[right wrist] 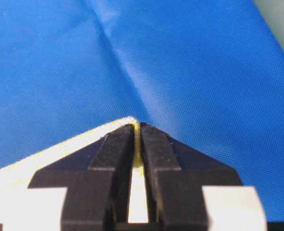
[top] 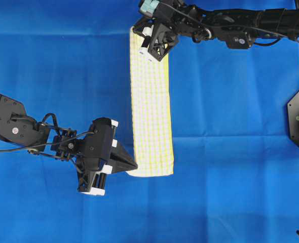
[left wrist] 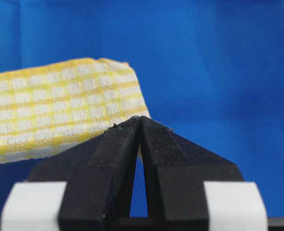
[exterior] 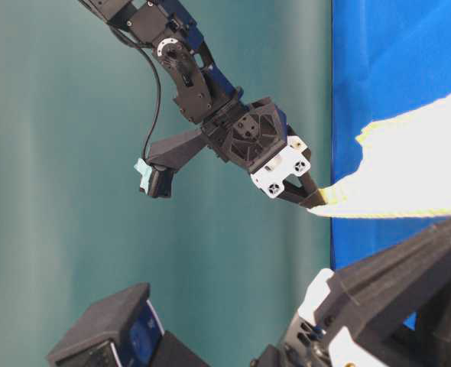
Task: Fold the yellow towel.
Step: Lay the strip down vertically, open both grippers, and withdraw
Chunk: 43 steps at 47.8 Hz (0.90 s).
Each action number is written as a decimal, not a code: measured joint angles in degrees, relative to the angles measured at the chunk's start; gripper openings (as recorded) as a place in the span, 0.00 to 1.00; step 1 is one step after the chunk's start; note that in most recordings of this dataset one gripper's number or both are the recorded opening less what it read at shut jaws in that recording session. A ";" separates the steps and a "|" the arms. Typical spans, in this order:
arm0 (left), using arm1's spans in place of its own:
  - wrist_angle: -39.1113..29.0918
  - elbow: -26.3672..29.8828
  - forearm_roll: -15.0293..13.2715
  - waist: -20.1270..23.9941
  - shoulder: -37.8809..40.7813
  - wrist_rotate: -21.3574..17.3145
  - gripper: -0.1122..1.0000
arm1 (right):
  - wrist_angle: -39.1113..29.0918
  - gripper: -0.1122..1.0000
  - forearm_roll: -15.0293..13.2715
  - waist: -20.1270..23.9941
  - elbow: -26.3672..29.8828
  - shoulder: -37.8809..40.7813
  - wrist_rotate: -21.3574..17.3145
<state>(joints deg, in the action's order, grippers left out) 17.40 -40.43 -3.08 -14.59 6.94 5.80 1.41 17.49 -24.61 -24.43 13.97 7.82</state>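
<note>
I see both grippers, left (top: 134, 166) and right (top: 138, 36), pinching the yellow towel (top: 149, 109) ends; any lettering is probably too blurred.

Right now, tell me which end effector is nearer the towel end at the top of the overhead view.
Right. The right end effector pinches that end of the towel; the left end effector is at the opposite end's corner.
</note>
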 measured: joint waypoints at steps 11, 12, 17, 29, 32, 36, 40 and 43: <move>-0.70 0.09 0.00 0.09 0.00 0.00 0.26 | 0.00 0.14 0.00 0.09 0.00 0.00 -0.09; -0.79 0.00 0.00 0.09 0.00 0.00 0.30 | -0.09 0.15 -0.09 0.09 0.00 0.00 -0.09; -1.14 0.00 0.00 0.26 0.00 0.00 0.53 | -0.09 0.34 0.00 0.18 0.00 0.00 0.00; -8.17 0.00 0.00 0.88 -2.46 -0.26 0.55 | -0.70 0.74 0.00 0.53 -1.49 -1.23 0.26; -10.20 0.00 0.00 1.41 -3.78 -0.26 0.55 | -0.79 0.71 0.00 0.62 -2.81 -2.72 0.18; -12.57 -0.09 0.00 2.37 -6.15 -0.53 0.55 | -0.79 0.69 0.00 0.53 -5.19 -5.89 0.26; -13.71 -0.62 0.00 3.60 -8.26 -0.62 0.55 | -0.26 0.69 0.00 0.53 -8.61 -9.76 0.00; -14.15 -1.32 0.18 4.75 -10.02 -0.88 0.55 | 0.26 0.69 0.00 0.62 -11.34 -13.01 0.00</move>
<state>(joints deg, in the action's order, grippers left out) 3.25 -41.75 -2.90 -9.84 -3.08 4.92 1.67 17.49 -23.99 -35.77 0.97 7.82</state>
